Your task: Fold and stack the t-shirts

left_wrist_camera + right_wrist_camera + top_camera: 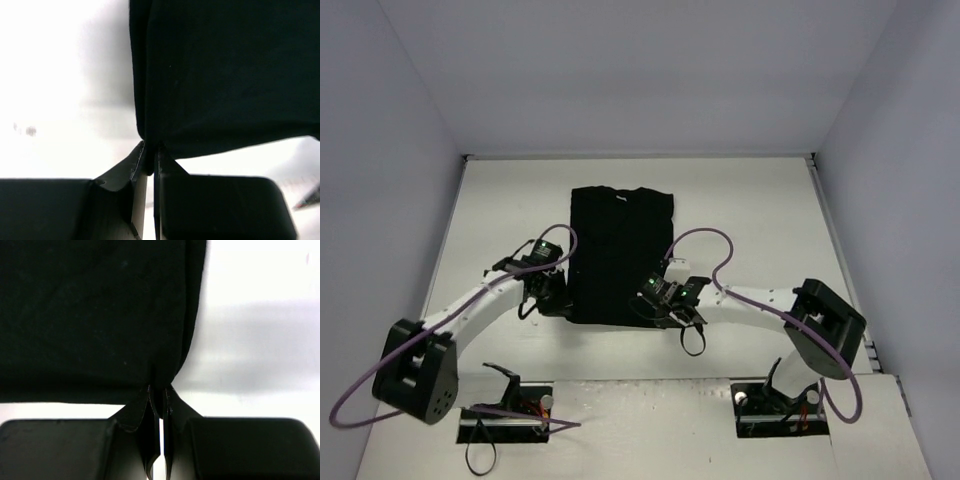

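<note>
At near corners, L pincer (pixel 150 151), R pincer (pixel 160 391) clamp t-shirt (pixel 620 250).

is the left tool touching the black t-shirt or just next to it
Touching. The left wrist view shows the left tool shut on the corner of the t-shirt, with the cloth pinched between its fingers.

The left arm (pixel 480 300) and right arm (pixel 750 300) are white tubes joined by bulky black housings (pixel 420 375). A purple cable (pixel 705 235) loops along each. Green lights (pixel 548 246) glow on the black wrist units (pixel 672 292). The left gripper (pixel 151 147) and right gripper (pixel 160 390) have matte black wedge fingers (pixel 120 185) tapering to thin tips. Black bases (pixel 500 415) at the near edge show bits of red.
</note>
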Robot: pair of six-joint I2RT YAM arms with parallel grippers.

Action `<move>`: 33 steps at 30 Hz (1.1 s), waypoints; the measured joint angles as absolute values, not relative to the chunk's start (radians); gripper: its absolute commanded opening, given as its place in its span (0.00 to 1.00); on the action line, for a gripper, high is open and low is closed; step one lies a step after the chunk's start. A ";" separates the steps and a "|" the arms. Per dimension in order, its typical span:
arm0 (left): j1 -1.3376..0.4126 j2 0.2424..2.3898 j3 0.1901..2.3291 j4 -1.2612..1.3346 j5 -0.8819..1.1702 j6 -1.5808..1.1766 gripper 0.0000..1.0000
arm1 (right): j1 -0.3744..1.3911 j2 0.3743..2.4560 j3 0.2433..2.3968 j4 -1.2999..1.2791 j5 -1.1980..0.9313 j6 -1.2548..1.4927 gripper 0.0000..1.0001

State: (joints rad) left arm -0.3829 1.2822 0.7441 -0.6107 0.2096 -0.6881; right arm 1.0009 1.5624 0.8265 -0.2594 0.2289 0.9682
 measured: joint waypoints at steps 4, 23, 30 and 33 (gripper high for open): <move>-0.397 1.072 0.742 -0.716 0.245 -0.707 0.00 | 1.079 1.466 0.828 -0.377 0.192 0.979 0.00; -0.329 1.156 1.115 -0.935 0.248 -0.721 0.00 | 0.845 1.475 1.391 -0.792 0.143 0.761 0.00; -0.239 1.368 1.290 -0.860 0.270 -0.650 0.00 | 0.708 1.692 1.630 -0.807 0.132 0.598 0.00; -0.221 1.481 1.359 -0.825 0.275 -0.623 0.00 | 0.659 1.796 1.727 -0.807 0.127 0.538 0.00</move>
State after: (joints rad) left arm -0.2205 1.4805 1.3585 -0.8245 0.2754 -0.6228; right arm 0.6587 1.7964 1.7274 -0.8073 0.1267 0.5376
